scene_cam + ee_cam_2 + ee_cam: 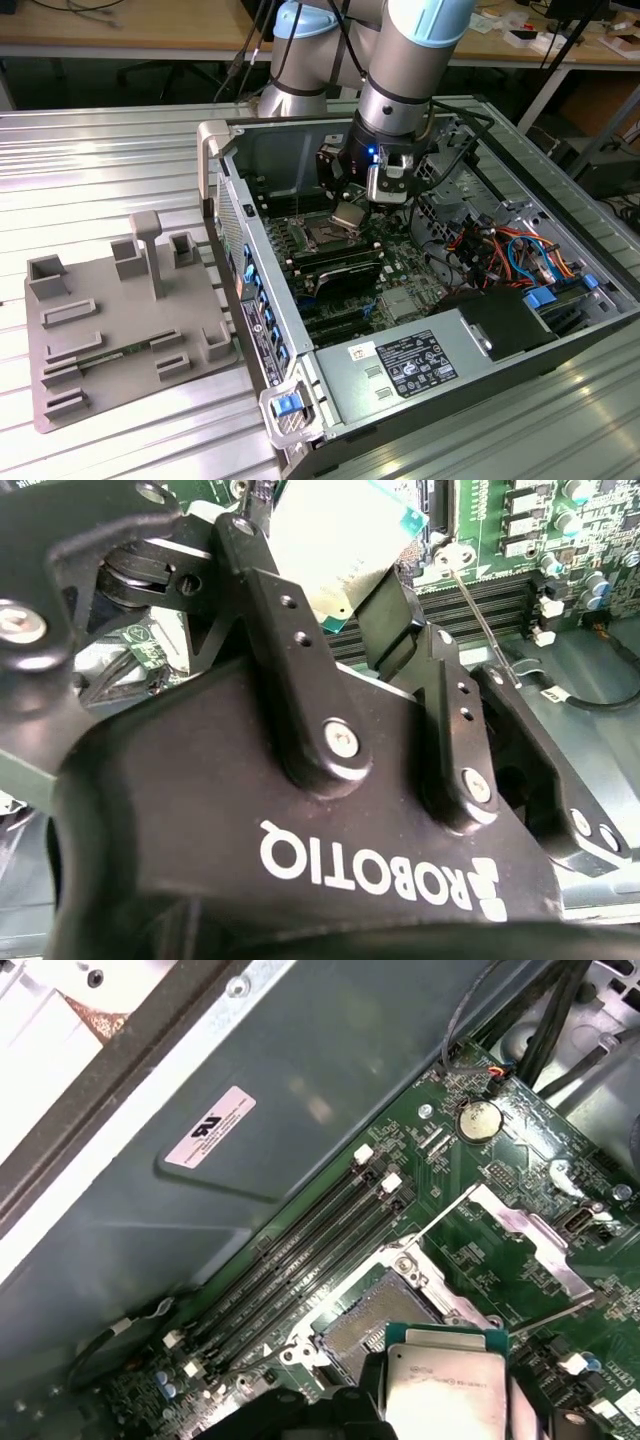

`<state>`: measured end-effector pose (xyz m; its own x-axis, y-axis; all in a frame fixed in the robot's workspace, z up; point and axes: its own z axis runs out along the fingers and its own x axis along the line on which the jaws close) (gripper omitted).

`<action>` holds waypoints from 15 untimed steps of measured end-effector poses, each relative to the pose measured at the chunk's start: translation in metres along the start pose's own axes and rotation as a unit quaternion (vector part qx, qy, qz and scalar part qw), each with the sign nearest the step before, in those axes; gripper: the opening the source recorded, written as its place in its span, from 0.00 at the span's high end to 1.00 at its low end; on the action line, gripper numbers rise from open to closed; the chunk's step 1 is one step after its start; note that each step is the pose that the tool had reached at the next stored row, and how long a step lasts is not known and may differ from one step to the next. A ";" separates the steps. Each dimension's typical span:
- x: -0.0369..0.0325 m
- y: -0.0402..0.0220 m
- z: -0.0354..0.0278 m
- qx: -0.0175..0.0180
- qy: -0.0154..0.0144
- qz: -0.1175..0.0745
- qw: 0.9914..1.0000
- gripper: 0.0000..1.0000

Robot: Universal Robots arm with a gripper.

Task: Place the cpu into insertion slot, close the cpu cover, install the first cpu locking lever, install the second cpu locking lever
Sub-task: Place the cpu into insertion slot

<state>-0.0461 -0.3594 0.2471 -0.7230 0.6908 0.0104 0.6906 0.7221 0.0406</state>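
Note:
In the exterior view my gripper (351,206) hangs inside the open computer case, shut on the cpu (348,216), a small silvery square chip held tilted. The insertion slot (325,238) lies on the motherboard just below and slightly toward the exterior view's left of the chip. In the first wrist view the cpu (445,1390) sits between the dark fingers (372,1405), a little above and beside the open insertion slot (372,1317). The cpu cover (530,1238) stands swung open next to the slot. A thin locking lever (545,1315) sticks out near it. In the second wrist view the cpu (340,525) is clamped between the fingers (395,615).
Long black memory slots (300,1250) run beside the socket. A grey power supply box (420,365) fills the case's near end, and coloured cables (505,250) lie at the exterior view's right. A grey fixture plate (110,320) rests on the metal table outside the case wall (235,230).

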 end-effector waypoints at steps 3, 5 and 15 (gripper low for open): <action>0.0000 0.0000 0.0001 0.000 -0.001 0.009 1.000 0.45; 0.0000 0.0000 0.0002 0.001 -0.001 0.016 1.000 0.45; 0.0000 0.0000 0.0008 0.002 -0.004 0.053 0.999 0.45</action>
<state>-0.0461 -0.3594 0.2463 -0.6454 0.7638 0.0056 0.7634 0.6449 0.0361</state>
